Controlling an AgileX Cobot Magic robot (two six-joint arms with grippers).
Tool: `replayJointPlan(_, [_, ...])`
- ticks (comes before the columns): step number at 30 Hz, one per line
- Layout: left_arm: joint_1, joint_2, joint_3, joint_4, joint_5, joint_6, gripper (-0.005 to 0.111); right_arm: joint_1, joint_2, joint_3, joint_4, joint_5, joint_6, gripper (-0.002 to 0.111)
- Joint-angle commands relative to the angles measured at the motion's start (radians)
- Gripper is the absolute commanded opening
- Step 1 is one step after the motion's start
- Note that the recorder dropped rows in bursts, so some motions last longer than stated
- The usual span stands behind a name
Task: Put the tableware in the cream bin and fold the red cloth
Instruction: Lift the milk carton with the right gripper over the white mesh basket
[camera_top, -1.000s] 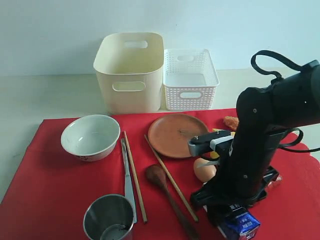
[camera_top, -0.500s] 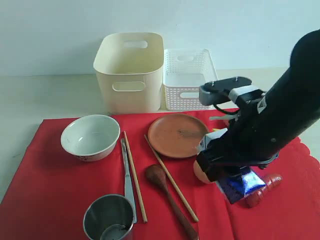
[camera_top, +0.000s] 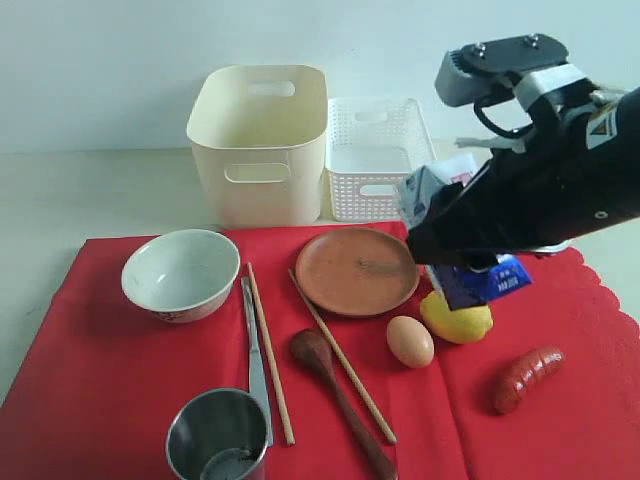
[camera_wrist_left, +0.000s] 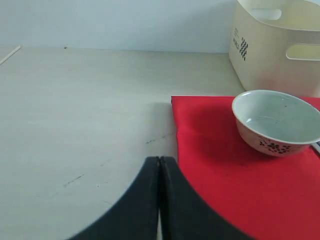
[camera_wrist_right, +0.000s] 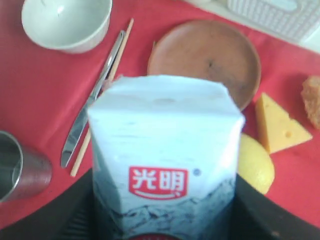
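While your right gripper hangs in the air with its jaws spread wide and clamped on both sides of a milk carton, your left gripper is pinched fully closed with nothing in it. It hangs well above the bare table, just off the edge of the red cloth.

In the exterior view the carton sits above the spot between the plate and the lemon. An egg is just beside the lemon, and a sausage lies further right. The wrist view also shows a wedge of cheese.

All your tableware is on the cloth, which lies spread flat. The bowl is at the left. The knife, two chopsticks and the spoon lie in the middle, and the cup stands upright at the front. The cream bin stands behind the cloth, right next to a white basket.
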Motion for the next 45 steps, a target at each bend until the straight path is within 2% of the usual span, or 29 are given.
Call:
replayJointPlan(1, [0.001,-0.007,0.002,-0.002,-0.008,-0.001,0.000,0.002,-0.007,-0.008,-0.007,-0.204,-0.007,0.000])
replayJointPlan(13, [0.001,-0.007,0.002,-0.002,-0.008,-0.001,0.000,0.000,0.133,-0.022,-0.017,-0.535,-0.009,0.000])
replayJointPlan(26, [0.001,-0.007,0.002,-0.002,-0.008,-0.001,0.000,-0.127,0.446,-0.322,-0.033,-0.495,-0.005,0.000])
replayJointPlan(36, [0.001,-0.007,0.002,-0.002,-0.008,-0.001,0.000,-0.184,0.791,-0.716,-0.031,-0.428,-0.028,0.000])
replayJointPlan(45, [0.001,-0.007,0.002,-0.002,-0.008,-0.001,0.000,-0.213,1.029,-0.947,-0.029,-0.428,-0.035,0.000])
